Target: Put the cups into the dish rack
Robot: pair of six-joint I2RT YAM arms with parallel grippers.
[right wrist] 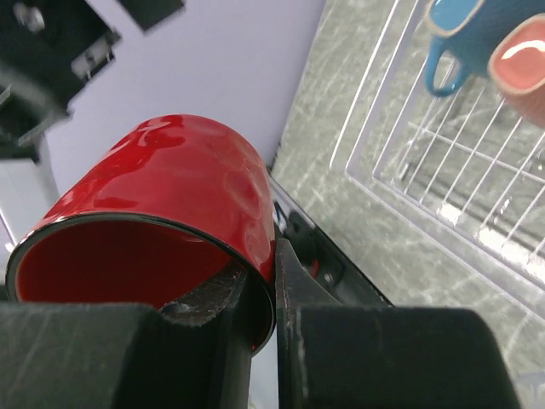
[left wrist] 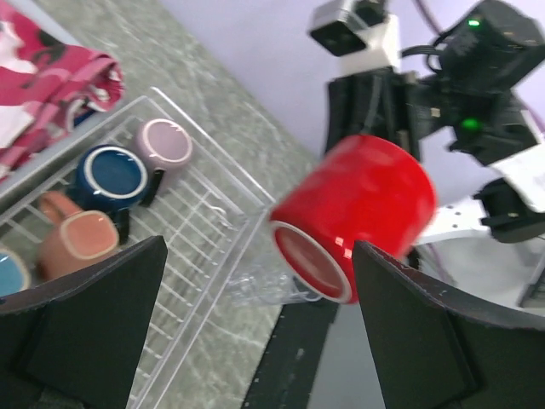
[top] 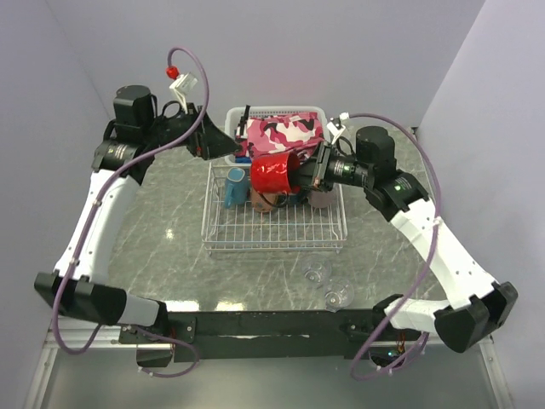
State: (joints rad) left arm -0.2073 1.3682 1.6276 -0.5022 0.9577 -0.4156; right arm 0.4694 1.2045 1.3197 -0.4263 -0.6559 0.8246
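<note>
One glossy red mug (top: 274, 173) hangs over the far end of the dish rack (top: 272, 234). It lies sideways with its long axis level, mouth toward the right gripper (top: 295, 175), base toward the left gripper (top: 232, 150). The right fingers (right wrist: 383, 358) pinch its rim wall; the left fingers (left wrist: 85, 324) are spread wide, holding nothing. Two clear glasses (top: 317, 271) stand on the grey marbled surface (top: 162, 221) just beside the rack's near edge, between lilac walls (top: 77, 60).

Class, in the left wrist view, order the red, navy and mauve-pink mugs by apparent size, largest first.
1. red mug, held nearest the camera.
2. navy mug.
3. mauve-pink mug, which looks slightly smaller but is farther away, so this is unsure.
</note>
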